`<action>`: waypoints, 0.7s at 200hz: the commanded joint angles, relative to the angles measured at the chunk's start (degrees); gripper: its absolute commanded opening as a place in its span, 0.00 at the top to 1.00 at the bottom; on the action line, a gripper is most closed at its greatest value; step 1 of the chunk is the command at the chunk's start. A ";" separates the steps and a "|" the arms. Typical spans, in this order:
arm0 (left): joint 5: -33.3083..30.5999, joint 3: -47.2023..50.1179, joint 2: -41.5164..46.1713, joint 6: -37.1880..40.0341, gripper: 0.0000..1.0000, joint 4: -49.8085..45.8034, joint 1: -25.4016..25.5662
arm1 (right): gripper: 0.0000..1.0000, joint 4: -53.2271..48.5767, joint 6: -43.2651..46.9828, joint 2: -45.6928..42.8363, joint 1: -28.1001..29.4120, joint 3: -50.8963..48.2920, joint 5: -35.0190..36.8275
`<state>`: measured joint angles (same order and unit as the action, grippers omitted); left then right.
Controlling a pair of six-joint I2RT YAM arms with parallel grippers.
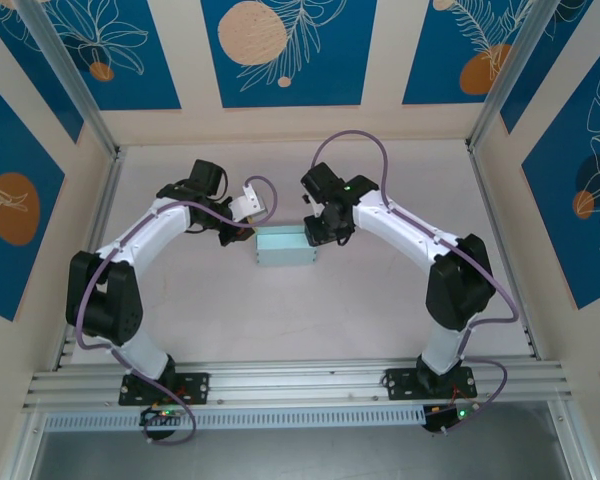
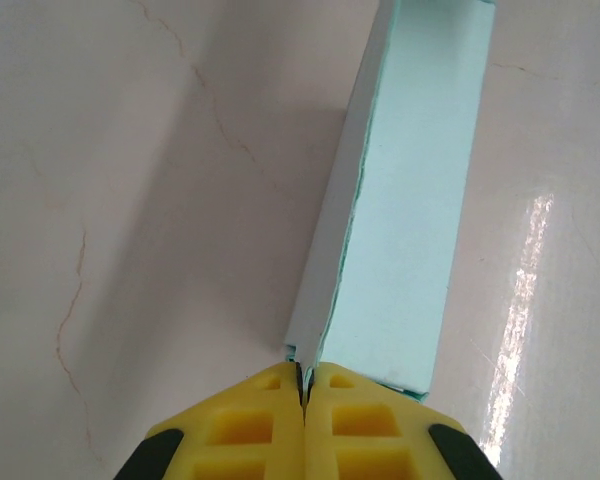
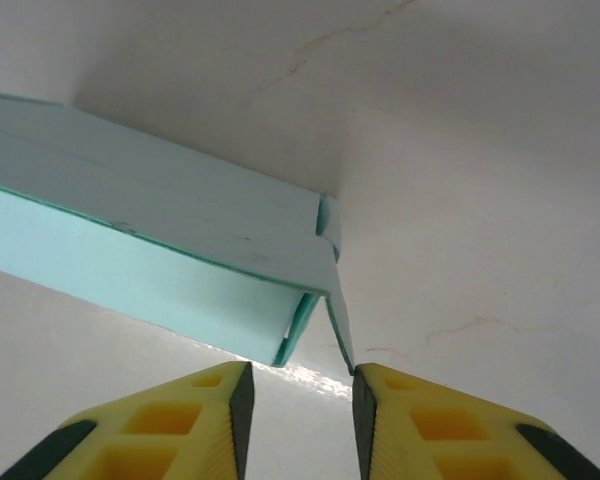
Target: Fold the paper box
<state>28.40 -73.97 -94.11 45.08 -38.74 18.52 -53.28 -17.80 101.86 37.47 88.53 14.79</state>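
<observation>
- Item: paper box (image 1: 281, 245), pale mint card; held up off the table (image 1: 380, 330) at mid-field, between the two arms, long side across the top view.
- Form: already raised into a shallow rectangular body; long walls standing, seen close in the left wrist view (image 2: 410, 230) and the right wrist view (image 3: 160, 230).
- Left gripper (image 1: 242, 226): at the box's left end; clenched tight (image 2: 302, 385), tips right at a corner seam; a sliver of card pinched between the pads.
- Right gripper (image 1: 318, 232): at the box's right end; released, jaws standing apart (image 3: 300, 375); nothing grasped.
- End flap (image 3: 338, 305): loose at the right end, hanging outward; lower edge reaching the inner tip of one right finger; hollow visible behind it, so that end not closed.
- Progress, as a judgement: well along; body folded, sides up.
- Remaining, as a judgement: right end flap to be pressed in and tucked; left corner seam looking slightly ragged, likely in need of seating; squareness of the finished box not yet confirmable.
</observation>
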 commanded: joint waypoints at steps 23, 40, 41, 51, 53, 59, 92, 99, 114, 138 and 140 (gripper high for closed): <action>0.54 0.04 -0.89 -0.23 1.00 -0.45 0.72 | 0.81 -0.86 -0.64 1.34 0.53 3.40 -1.34; 0.76 0.44 -0.76 -0.57 1.00 0.04 0.69 | 0.85 -1.18 -2.25 1.50 0.73 3.91 -1.00; 0.72 0.47 -0.74 -0.63 1.00 0.10 0.66 | 0.86 -1.24 -2.33 1.59 0.74 3.96 -0.95; 0.83 0.81 -0.52 -0.95 1.00 0.80 0.72 | 0.88 -1.63 -3.27 1.81 0.93 4.53 -0.28; 0.83 0.84 -0.55 -1.00 1.00 0.91 0.72 | 0.89 -1.65 -3.46 1.84 1.02 4.61 -0.17; 0.99 1.00 -0.42 -1.11 1.00 1.11 0.72 | 0.91 -1.89 -3.95 2.01 1.10 4.88 0.21; 0.56 0.78 -0.62 -1.65 1.00 1.39 0.77 | 0.96 -2.36 -4.70 2.88 1.47 5.42 0.82; 0.41 0.71 -0.72 -1.75 1.00 1.39 0.68 | 0.96 -2.53 -4.89 3.14 1.54 5.36 1.26; -0.02 0.84 -0.89 -2.08 1.00 1.55 0.75 | 0.97 -2.45 -5.12 3.37 1.55 4.95 1.54; -0.57 0.80 -1.41 -3.24 1.00 2.05 0.77 | 1.00 -2.21 -6.08 3.95 1.71 4.36 1.59; -0.48 0.82 -1.38 -3.31 1.00 2.08 0.74 | 1.00 -2.17 -6.14 3.89 1.72 4.30 1.57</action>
<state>27.31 -73.47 -94.32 43.24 -38.00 18.52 -55.72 -22.20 104.60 38.30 92.14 16.80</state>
